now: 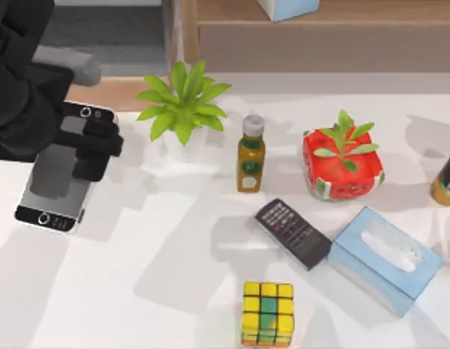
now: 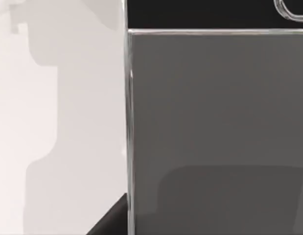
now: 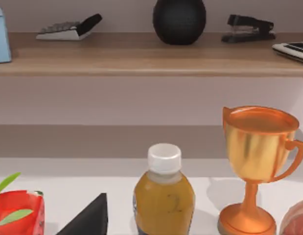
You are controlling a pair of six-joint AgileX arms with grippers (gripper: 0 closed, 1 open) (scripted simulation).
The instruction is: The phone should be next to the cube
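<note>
Phone [image 1: 292, 233] flat on counter [image 1: 174, 291], long axis diagonal, far-right to near-left; cube [image 1: 267, 313] near it, lower edge cut off. Left claw [image 1: 94, 149] over grey-screened device [image 1: 54, 178], partly covering it; claw spread or pressed: cannot tell
</note>
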